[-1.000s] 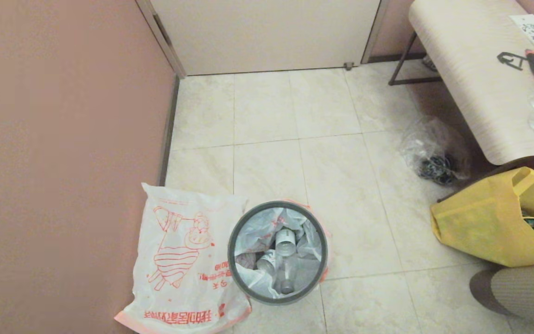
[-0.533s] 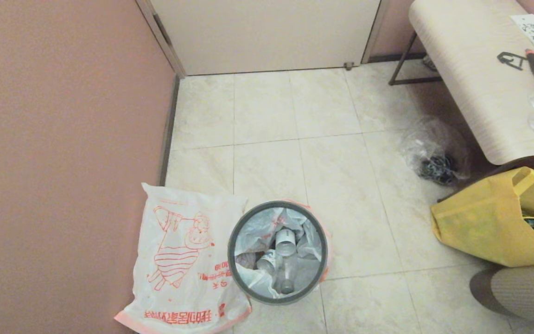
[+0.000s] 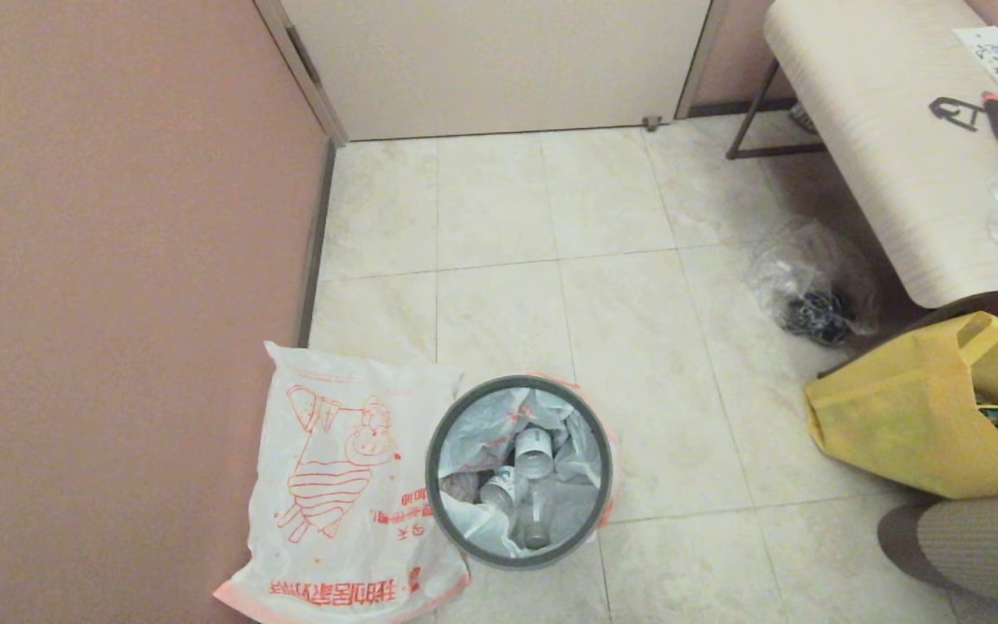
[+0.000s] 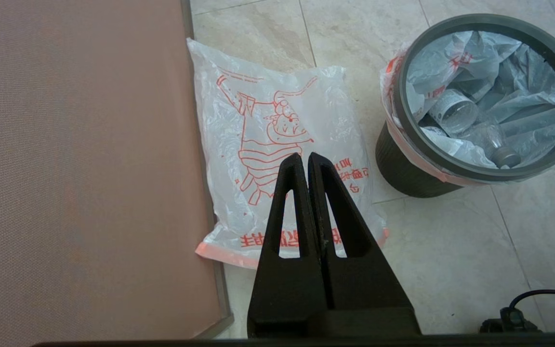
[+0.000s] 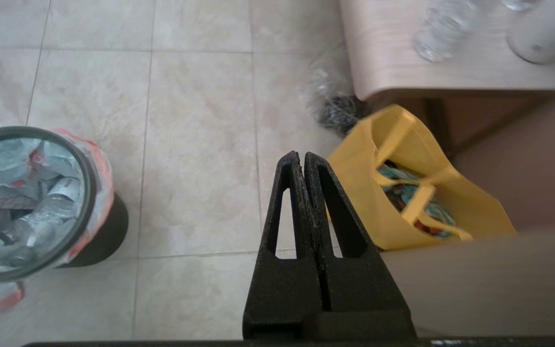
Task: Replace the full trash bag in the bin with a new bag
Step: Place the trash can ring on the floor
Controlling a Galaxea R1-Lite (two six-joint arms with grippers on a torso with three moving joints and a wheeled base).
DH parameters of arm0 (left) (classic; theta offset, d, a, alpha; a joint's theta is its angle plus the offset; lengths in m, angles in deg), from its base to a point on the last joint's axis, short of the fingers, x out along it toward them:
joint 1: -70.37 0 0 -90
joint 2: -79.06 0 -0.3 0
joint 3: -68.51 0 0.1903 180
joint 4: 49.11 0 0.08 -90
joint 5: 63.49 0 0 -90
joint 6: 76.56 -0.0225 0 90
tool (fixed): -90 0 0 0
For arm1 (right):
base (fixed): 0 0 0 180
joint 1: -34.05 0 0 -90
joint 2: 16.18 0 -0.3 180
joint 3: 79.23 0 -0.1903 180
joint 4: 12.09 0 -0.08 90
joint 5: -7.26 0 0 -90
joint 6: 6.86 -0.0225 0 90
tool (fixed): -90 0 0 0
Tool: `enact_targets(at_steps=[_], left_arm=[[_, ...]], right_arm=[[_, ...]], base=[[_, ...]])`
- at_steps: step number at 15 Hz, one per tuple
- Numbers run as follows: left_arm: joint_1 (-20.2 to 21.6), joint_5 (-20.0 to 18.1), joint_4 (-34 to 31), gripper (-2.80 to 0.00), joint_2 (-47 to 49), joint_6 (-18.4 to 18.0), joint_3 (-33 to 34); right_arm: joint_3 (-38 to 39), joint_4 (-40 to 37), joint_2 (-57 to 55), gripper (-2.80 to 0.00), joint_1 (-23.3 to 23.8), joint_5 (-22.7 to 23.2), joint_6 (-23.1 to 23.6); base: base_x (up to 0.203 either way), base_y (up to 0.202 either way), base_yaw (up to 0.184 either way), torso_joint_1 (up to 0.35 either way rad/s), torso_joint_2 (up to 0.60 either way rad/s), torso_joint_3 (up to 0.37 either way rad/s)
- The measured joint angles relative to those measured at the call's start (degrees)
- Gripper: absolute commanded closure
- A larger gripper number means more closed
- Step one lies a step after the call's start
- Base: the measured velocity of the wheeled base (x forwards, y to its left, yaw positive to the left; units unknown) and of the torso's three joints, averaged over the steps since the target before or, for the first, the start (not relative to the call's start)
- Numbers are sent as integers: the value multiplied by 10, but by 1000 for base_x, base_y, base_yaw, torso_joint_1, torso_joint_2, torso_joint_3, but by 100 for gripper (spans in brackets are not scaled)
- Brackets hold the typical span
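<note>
Head view: small round black plastic bin (image 3: 519,472) w/ grey ring, bottle-stuffed white full trash bag (image 3: 512,485) inside. Left gripper (image 4: 305,161), right gripper (image 5: 302,160) both closed, empty, high. I'd lift ring off first, then pinch pink rim.

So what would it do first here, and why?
Probably open the left gripper and bring it over the bin. Both grippers are shut and hang above the floor, touching nothing; the right gripper is over bare tiles. The full bag is in the bin, pinned under the grey ring, so the ring likely comes off first. The new bag lies flat beside it.
</note>
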State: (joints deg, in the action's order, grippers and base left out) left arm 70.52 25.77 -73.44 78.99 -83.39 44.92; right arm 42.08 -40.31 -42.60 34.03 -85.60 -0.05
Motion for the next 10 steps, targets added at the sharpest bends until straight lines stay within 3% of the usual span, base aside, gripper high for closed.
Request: enact_targets(at_steps=[3, 7, 10], left_arm=[[0, 0, 0, 0, 0, 0, 0], [0, 0, 0, 0, 0, 0, -1], [0, 0, 0, 0, 0, 0, 0]], right_arm=[[-94, -1, -136, 0, -25, 6, 0], [-222, -6, -312, 0, -93, -37, -10], [-270, -20, -425, 0, -158, -84, -27]], base=[[0, 0, 0, 0, 0, 0], [0, 0, 0, 0, 0, 0], [0, 0, 0, 0, 0, 0]])
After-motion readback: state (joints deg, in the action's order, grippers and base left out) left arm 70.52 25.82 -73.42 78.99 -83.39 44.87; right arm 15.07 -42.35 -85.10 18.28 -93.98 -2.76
